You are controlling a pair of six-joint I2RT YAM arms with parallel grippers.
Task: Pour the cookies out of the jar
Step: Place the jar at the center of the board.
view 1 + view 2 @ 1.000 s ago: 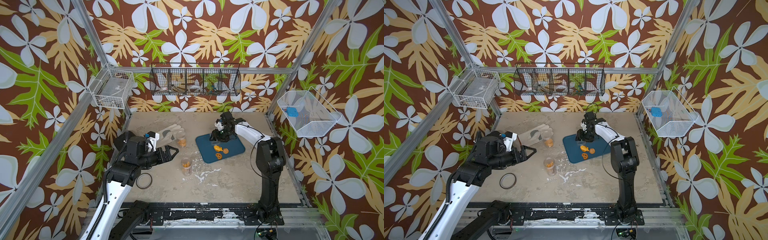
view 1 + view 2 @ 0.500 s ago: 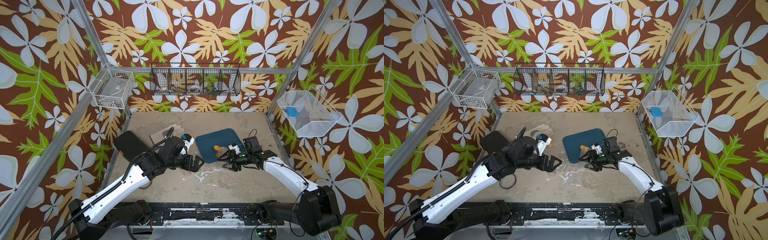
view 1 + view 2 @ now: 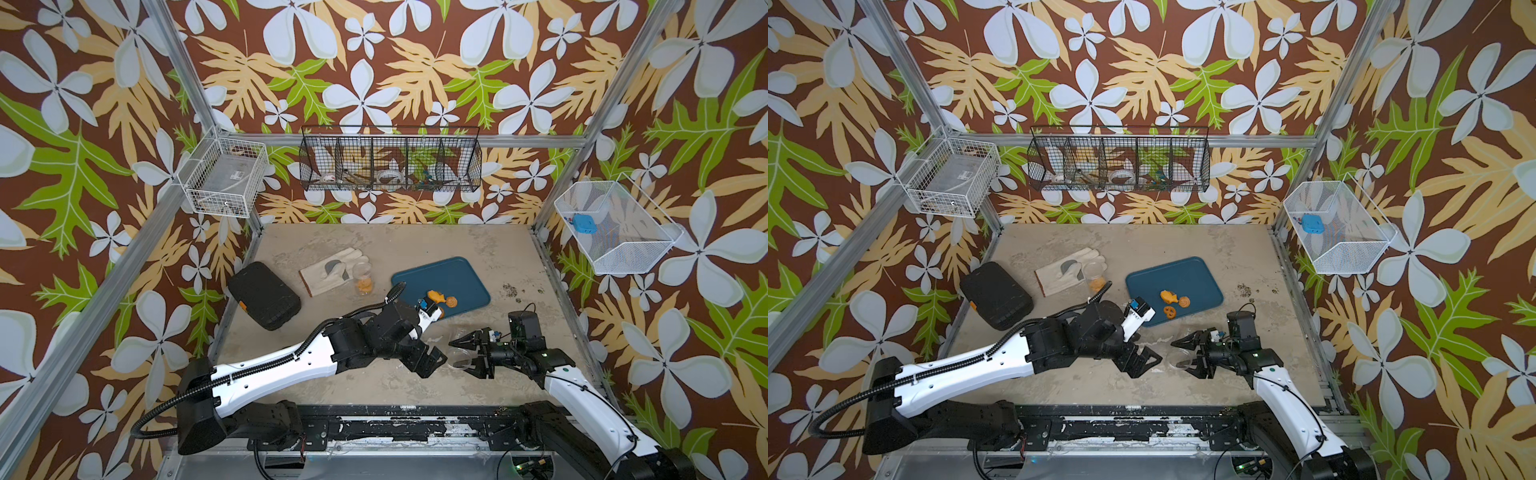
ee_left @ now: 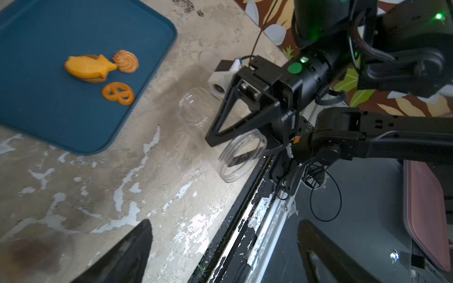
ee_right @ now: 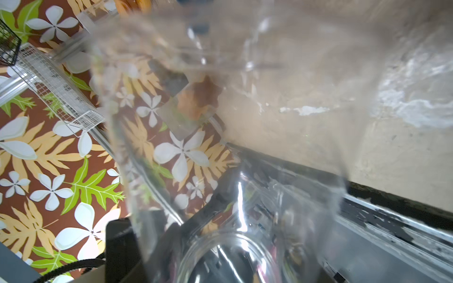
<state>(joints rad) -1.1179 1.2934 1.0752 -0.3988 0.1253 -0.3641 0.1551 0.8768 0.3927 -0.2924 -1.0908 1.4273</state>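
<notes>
While the right end effector clamps the seemingly empty clear jar near the desk's front edge, the left end effector gapes empty just beside it. Several cookies lie on the blue tray. A nudge could knock the slick jar against the left end effector.

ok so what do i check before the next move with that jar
1. right claw shut on the clear jar: ok
2. held jar looks empty: ok
3. three cookies lie on the blue tray: ok
4. left claw open, holding nothing: ok
5. all cookies poured out: not ok, a second jar by the glove has orange ones inside
6. room between the two claws: cannot tell, they sit close
</notes>
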